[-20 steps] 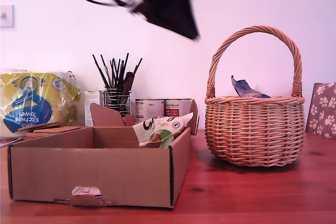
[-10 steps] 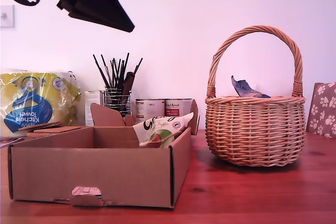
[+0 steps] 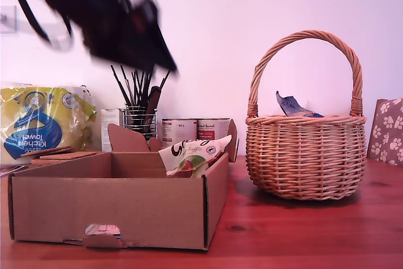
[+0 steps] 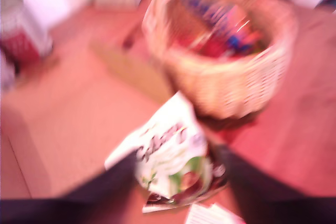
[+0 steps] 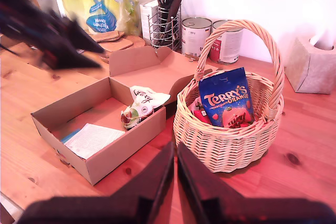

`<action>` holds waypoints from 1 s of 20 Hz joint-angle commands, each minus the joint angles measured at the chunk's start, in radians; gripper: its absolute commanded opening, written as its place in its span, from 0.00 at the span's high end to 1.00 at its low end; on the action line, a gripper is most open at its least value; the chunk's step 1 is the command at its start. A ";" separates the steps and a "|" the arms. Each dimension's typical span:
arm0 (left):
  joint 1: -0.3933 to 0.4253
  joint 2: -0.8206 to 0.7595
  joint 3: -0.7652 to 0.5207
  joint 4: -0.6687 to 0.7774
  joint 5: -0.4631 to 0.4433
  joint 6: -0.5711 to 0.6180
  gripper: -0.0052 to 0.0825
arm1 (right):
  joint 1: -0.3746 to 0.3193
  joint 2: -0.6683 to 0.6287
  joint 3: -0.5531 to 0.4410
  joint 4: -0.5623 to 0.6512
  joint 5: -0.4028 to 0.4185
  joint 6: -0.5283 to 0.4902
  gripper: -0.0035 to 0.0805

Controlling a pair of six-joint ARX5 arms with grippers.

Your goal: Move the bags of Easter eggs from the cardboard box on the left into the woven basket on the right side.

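The white bag of Easter eggs point(image 3: 192, 154) leans in the cardboard box point(image 3: 113, 212) at the corner nearest the woven basket point(image 3: 305, 155). The blue bag point(image 5: 228, 98) lies in the basket, its tip point(image 3: 291, 105) showing over the rim. My first gripper point(image 3: 165, 61), motion-blurred, hangs high over the box at the exterior view's left. In the first wrist view my first gripper point(image 4: 176, 156) is open, with the white bag point(image 4: 168, 161) showing below between its dark fingers point(image 4: 105, 184). My second gripper point(image 5: 176, 153) is shut on nothing and well above the table in front of the basket point(image 5: 226, 145).
Behind the box stand a yellow-and-blue kitchen towel pack point(image 3: 38, 121), a wire holder of brushes point(image 3: 141, 102) and two tins point(image 3: 195, 130). A paw-print box point(image 3: 387, 130) sits at the exterior view's right edge. A sheet of paper point(image 5: 92, 139) lies in the box.
My first arm swung from above the middle toward the exterior view's left, then dropped lower over the box. Both bags, the box and the basket stayed put.
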 commanded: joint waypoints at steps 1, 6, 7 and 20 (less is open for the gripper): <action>-0.005 0.053 -0.003 0.044 -0.010 -0.083 0.04 | -0.002 -0.002 -0.008 0.004 -0.002 -0.002 0.97; -0.052 0.203 0.068 0.083 -0.088 -0.271 0.04 | -0.002 -0.002 -0.008 0.005 -0.002 -0.002 0.97; -0.062 0.221 0.084 0.083 -0.099 -0.311 0.04 | -0.002 -0.002 -0.008 0.005 -0.002 -0.002 0.97; -0.068 0.303 0.124 0.008 -0.235 -0.731 0.04 | -0.002 -0.002 -0.008 0.013 -0.003 -0.002 0.97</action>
